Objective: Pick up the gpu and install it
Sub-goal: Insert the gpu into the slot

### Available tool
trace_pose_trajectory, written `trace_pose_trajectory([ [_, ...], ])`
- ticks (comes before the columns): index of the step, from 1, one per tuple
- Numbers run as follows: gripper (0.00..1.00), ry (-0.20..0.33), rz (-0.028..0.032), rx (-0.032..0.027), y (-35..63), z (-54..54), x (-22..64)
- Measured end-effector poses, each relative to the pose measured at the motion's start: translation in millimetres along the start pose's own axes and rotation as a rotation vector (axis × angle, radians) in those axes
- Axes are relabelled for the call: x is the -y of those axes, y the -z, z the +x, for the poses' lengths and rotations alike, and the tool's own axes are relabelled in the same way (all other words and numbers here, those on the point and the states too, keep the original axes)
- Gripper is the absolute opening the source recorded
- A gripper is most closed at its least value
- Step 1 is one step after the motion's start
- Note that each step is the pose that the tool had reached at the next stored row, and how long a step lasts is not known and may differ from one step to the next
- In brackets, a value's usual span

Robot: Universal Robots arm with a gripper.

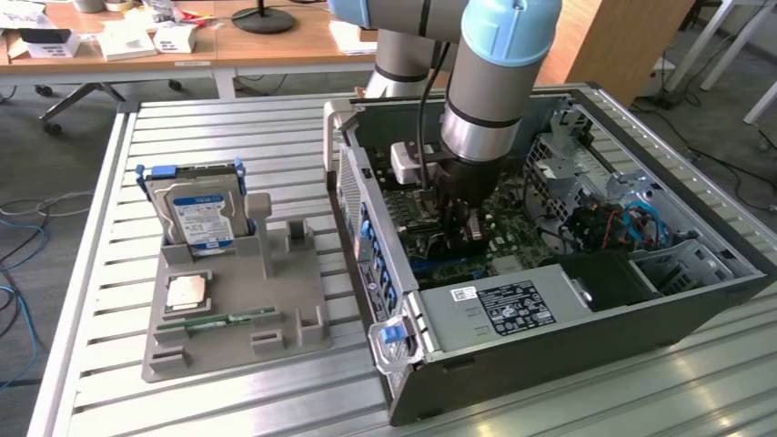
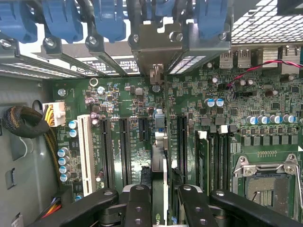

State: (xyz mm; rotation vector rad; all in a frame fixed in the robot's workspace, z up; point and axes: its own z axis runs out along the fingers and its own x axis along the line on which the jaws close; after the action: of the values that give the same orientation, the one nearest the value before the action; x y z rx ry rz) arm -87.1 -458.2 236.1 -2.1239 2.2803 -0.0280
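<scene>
gripper [image 1: 465,238] down inside the open pc case [image 1: 680,300], fingertips lost against the dark motherboard [image 1: 510,228] in the exterior view. wrist view: black fingers [image 2: 137,208] part-closed on a thin edge-on card – probably the gpu [image 2: 160,142] – standing upright over a slot, bracket end near the rear wall. hard drive [image 1: 202,218] upright in grey holder [image 1: 243,319] – well apart.

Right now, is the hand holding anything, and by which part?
Yes: the hand grips the gpu by its upper edge, the card standing on edge over the motherboard slots inside the computer case.
</scene>
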Motion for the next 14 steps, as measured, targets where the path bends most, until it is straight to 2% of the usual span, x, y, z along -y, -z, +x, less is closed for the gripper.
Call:
trace_pose_trajectory([
  [14,0.26,0.0,0.0,-0.0001,-0.8,-0.1,0.0],
])
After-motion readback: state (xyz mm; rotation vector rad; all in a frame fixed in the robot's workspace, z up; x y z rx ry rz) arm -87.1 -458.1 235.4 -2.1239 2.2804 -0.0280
